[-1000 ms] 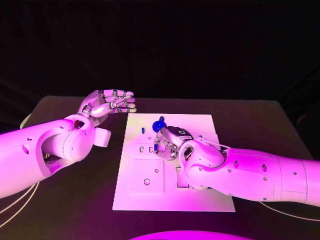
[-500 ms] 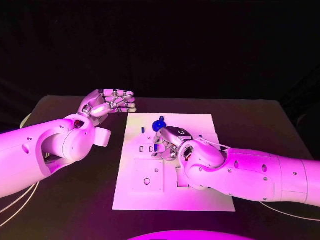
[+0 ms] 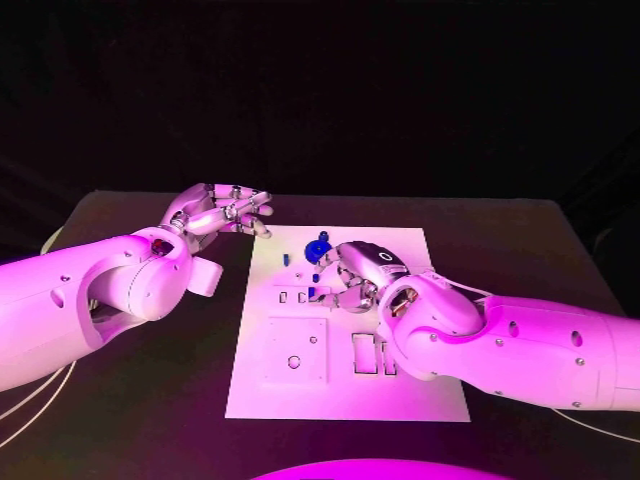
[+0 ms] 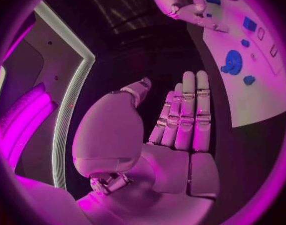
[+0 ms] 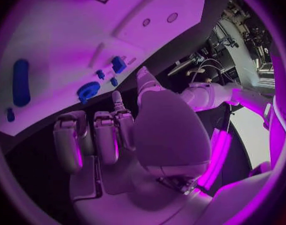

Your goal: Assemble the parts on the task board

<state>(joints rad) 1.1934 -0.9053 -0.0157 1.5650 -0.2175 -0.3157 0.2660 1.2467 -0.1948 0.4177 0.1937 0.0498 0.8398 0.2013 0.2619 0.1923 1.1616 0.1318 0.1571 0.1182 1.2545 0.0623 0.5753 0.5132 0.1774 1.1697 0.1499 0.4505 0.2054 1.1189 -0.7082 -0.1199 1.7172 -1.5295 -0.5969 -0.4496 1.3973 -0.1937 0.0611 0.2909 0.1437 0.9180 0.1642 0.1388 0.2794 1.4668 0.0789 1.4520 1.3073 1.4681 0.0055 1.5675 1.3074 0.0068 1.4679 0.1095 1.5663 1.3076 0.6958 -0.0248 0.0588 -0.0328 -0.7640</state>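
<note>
The white task board [image 3: 407,395] lies mid-table. On its far part I see a blue gear [image 3: 317,250], a small blue peg [image 3: 287,258] and a blue piece [image 3: 313,293] next to white slots. My right hand [image 3: 356,276] hovers over the board's far middle with its fingers [image 5: 93,140] curled in and nothing in them. The right wrist view shows the gear [image 5: 88,91], a long blue part [image 5: 21,82] and a blue block [image 5: 119,64] on the board [image 5: 55,40]. My left hand [image 3: 219,212] is off the board's far left corner, its fingers [image 4: 189,110] straight and empty.
Two narrow recesses [image 3: 371,352] and a square plate [image 3: 293,350] lie on the board's near half. In the left wrist view the board [image 4: 258,102] carries the gear [image 4: 232,62], with my right hand [image 4: 186,5] beyond it. The black table [image 3: 147,400] surrounds the board.
My right hand and arm have moved toward the board's far side and to the right, uncovering the two narrow recesses. The left hand's fingers have closed a little.
</note>
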